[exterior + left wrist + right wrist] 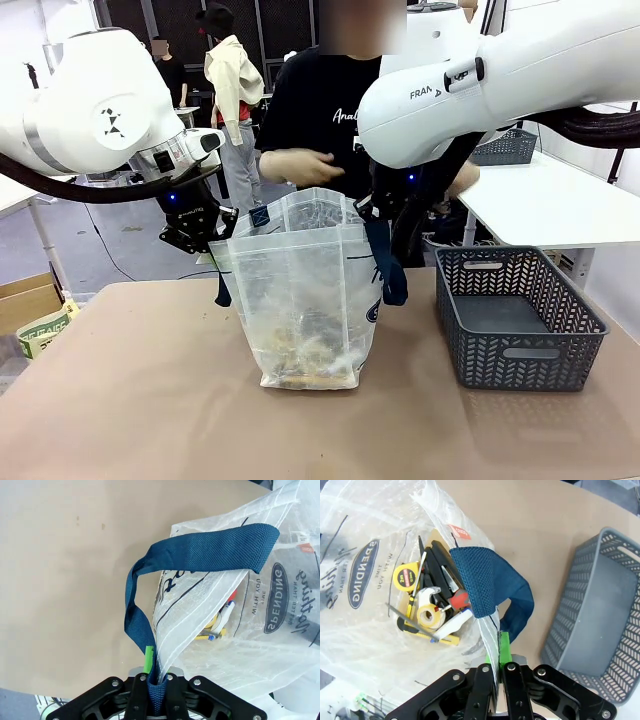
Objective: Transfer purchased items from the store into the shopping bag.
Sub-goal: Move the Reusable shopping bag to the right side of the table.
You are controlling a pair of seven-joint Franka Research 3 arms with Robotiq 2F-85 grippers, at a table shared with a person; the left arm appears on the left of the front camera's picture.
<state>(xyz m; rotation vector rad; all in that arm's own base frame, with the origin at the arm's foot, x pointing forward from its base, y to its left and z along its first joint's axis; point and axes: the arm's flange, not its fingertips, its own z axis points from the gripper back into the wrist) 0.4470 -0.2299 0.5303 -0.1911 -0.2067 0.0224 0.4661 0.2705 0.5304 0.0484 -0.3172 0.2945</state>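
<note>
We see a workroom with a brown table (130, 400) in front. The see-through bag (300, 300) stands upright near the table's middle. The grey basket (520, 320) sits just to its right, apart from it. The left claw (203, 228) pinches the bag's top left edge and the right claw (385, 212) pinches its top right edge, so the mouth is spread between them. A navy strap (392, 270) hangs down the bag's right side. On the far side stands a person (320, 120) in a black shirt, one hand (300, 166) raised above the bag's opening.

From the left wrist we look down on the bare table and the bag's printed side. The claw's fingers are pressed together on a navy strap and the bag's rim beside it. The strap loops up and across the bag's top.

From the right wrist we look into the open bag, with the basket on the table beside it. This claw is also clamped narrow, on the thin plastic rim, with the other strap folded just beyond it. At the bottom of the bag lie a yellow tape measure (406, 576), a roll of tape (430, 615) and other small items we cannot make out.
</note>
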